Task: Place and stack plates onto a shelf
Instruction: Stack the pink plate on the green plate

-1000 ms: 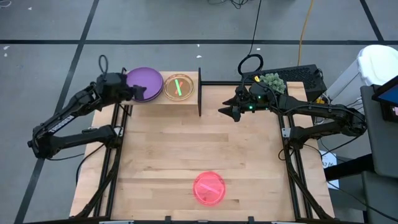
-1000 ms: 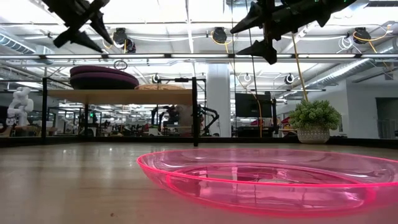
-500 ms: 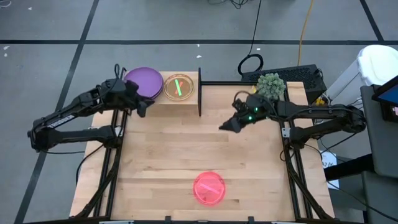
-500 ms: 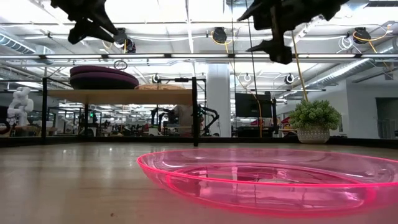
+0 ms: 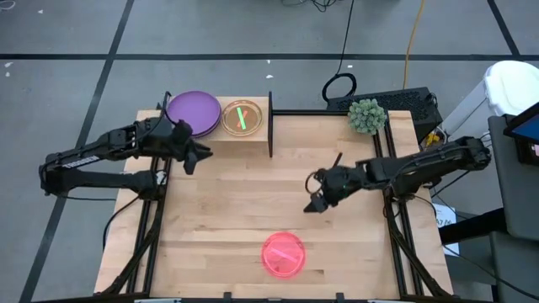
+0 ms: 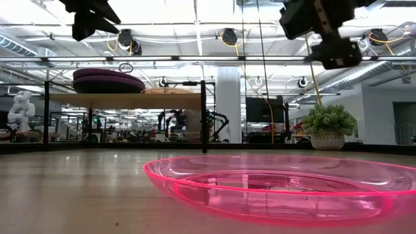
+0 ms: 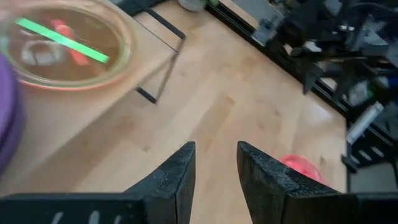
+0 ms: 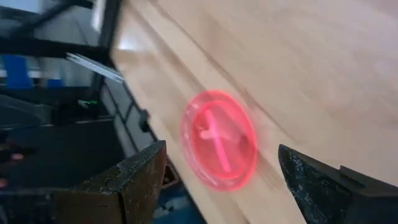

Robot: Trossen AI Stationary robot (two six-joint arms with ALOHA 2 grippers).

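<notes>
- Shelf (image 5: 240,139) stands at the far edge of the bench (image 5: 236,210), left of centre; a thin black end panel (image 5: 270,124) closes its right end.
- Purple plate (image 5: 193,112) lies topmost on the stack at the shelf's left end. In the low view a darker plate (image 6: 107,85) shows under it.
- Amber translucent plate (image 5: 242,116) sits on the shelf's right half, just beside the purple one; something pinkish shows beneath it in the left wrist view.
- Pink plate (image 5: 283,254) lies alone, flat on the bench near its front edge, well apart from the shelf.
- Left pincer (image 5: 196,154) hovers over the bench just in front of the shelf's left end. Fingers part-way apart, a narrow gap between them, nothing held.
- Right pincer (image 5: 315,200) hangs above the bench's right-centre, between shelf and pink plate. Fingers spread wide, released, nothing between them; the pink plate shows past them in the right wrist view.
- Small potted plant (image 5: 367,115) stands at the bench's far right corner.
</notes>
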